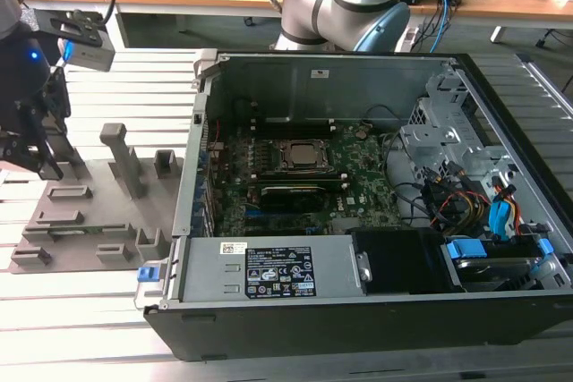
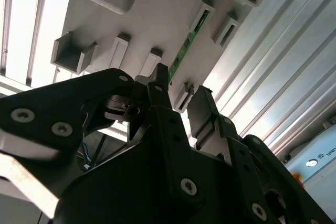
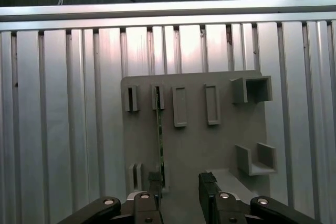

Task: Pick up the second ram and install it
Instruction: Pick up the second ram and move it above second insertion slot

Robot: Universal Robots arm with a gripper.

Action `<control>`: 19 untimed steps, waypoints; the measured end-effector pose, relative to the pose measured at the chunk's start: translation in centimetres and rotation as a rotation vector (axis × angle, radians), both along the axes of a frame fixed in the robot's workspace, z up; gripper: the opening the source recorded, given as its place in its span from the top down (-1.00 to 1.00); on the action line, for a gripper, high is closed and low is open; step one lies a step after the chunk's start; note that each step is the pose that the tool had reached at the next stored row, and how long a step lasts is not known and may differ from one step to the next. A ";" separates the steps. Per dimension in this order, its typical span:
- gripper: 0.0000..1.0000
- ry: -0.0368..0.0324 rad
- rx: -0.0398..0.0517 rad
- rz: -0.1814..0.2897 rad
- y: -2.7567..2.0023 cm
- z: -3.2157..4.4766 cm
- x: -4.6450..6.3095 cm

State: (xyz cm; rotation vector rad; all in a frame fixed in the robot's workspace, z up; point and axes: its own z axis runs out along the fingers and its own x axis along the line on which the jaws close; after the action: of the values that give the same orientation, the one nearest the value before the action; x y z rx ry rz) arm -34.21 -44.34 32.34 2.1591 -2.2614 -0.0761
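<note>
exterior view: hovering the hand (image 1: 38, 160) over the grey fixture plate (image 1: 98, 212) on the slatted desk (image 1: 89, 337), at nine o'clock of the open computer case (image 1: 376, 328). in the first wrist view, finding the second ram (image 3: 159, 129) standing on edge in a narrow slot of that plate, not yet lifted. holding the fingers (image 3: 207, 187) spread apart and gripping nothing. setting one finger just beside the ram's near end, touching or not being impossible to tell, and the other well off to the side. judging the task as barely begun: lining up for the grasp only. leaving undone the pickup, the carry toward three o'clock and the seating on the motherboard (image 1: 358, 185) inside the case.
</note>
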 end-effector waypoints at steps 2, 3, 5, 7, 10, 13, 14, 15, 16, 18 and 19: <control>0.15 0.0001 0.0000 0.000 0.00 -0.14 0.0; 0.15 0.0000 0.0000 0.000 0.00 -0.23 0.0; 0.15 0.0000 0.0000 0.000 0.00 -0.48 0.0; 0.15 0.0001 0.0000 0.000 0.00 -0.63 0.0; 0.15 0.0001 0.0000 0.000 0.00 -0.95 0.0; 0.15 0.0001 0.0000 0.000 0.00 -1.35 0.0; 0.15 0.0000 0.0000 0.000 0.00 -1.46 0.0; 0.15 0.0001 0.0000 0.000 0.00 -1.56 0.0; 0.15 0.0000 0.0000 0.000 0.00 -1.66 0.0; 0.15 0.0001 0.0000 0.000 0.00 -1.82 0.0; 0.15 0.0001 0.0000 0.000 0.00 -1.87 0.0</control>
State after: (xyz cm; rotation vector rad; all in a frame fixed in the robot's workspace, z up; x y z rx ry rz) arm -34.21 -44.34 30.47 2.1591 -2.2613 -0.0761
